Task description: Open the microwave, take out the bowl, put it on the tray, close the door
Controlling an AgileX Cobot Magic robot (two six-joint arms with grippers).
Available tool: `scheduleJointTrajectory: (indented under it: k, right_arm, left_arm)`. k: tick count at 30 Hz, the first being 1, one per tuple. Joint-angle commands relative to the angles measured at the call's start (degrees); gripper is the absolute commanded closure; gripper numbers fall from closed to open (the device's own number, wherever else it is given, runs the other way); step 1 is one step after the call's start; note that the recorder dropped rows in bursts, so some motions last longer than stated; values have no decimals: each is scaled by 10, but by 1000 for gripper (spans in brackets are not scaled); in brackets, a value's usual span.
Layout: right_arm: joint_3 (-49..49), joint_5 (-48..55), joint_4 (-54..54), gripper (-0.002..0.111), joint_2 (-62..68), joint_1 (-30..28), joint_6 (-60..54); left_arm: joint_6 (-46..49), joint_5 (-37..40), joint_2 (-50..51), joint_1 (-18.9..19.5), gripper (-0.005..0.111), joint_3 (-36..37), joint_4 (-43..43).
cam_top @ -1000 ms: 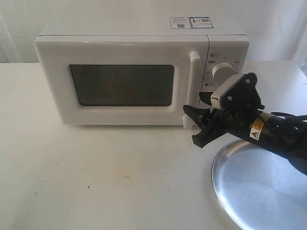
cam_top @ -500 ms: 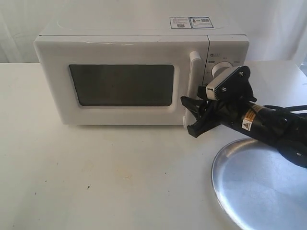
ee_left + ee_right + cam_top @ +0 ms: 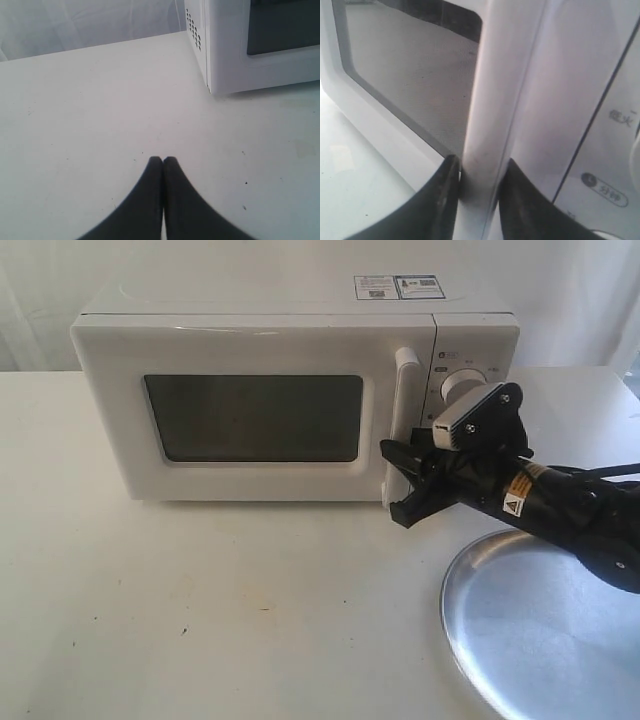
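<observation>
Closes the black right gripper [image 3: 392, 483] and clamps the vertical white bar handle [image 3: 405, 400], centre-right of frame, readying the shut white microwave door [image 3: 250, 350] for pulling.

Shows white microwave [image 3: 260, 340] standing on pale table [image 3: 200, 610], door [image 3: 120, 410] flush shut, dark window [image 3: 255, 418] facing out. Has right gripper [image 3: 400, 482] reaching in from the right at the lower end of the vertical handle [image 3: 405, 405], one finger to each side. Finds shiny tray [image 3: 530, 640] at near right, partly beneath the black arm [image 3: 570, 515].
</observation>
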Motion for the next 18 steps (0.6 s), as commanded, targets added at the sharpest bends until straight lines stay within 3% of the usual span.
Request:
scheduleJointTrajectory:
  k: [1,5,18]
  right_arm:
    - [0,-92,-131,108,-3,-1,5]
    - [0,-125,-240,108,-4,-12,27]
    - [-3,-125,-350,108,-6,-23,42]
  left_arm:
    - [0,-2,-1,-2,107,-1,0]
    - [0,-2,-1,-2,107,-1,0]
    - [0,-2,-1,-2,107,-1,0]
